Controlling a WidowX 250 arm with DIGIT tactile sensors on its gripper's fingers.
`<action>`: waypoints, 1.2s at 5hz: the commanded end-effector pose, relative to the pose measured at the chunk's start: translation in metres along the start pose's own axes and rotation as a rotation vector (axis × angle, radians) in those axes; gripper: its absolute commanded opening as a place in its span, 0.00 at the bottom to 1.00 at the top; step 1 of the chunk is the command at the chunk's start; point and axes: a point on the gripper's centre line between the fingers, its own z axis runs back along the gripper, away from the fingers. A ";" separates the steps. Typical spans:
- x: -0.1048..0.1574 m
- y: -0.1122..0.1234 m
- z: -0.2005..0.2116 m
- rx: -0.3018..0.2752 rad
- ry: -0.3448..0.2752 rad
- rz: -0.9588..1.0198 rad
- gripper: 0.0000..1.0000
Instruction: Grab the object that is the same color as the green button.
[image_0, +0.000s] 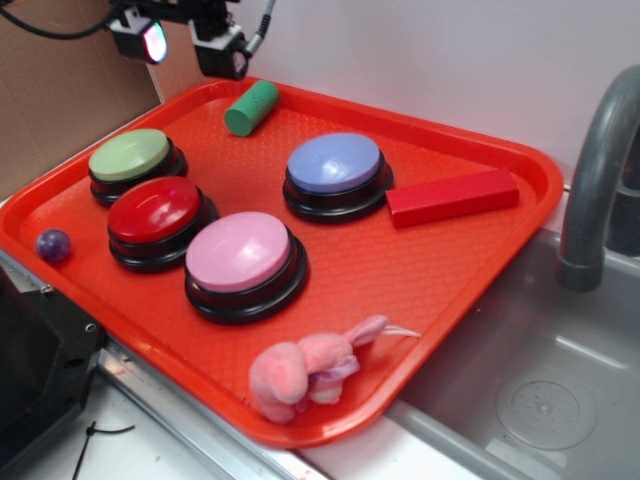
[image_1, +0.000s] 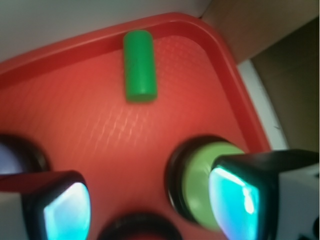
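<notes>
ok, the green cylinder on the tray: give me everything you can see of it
The green cylinder is a short, solid-looking block, matte mid-green, with flat round ends and no markings. It lies on its side near the far rim of the red tray, one end toward the rim, the other toward the tray's middle. Nothing touches it but the tray floor. The green button sits apart from it. The hand hovers above, open, empty.
</notes>
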 end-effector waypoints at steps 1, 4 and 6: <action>0.052 0.015 -0.027 0.026 -0.094 0.064 1.00; 0.068 0.016 -0.077 -0.024 -0.036 0.040 1.00; 0.067 0.011 -0.074 -0.039 -0.039 0.018 0.00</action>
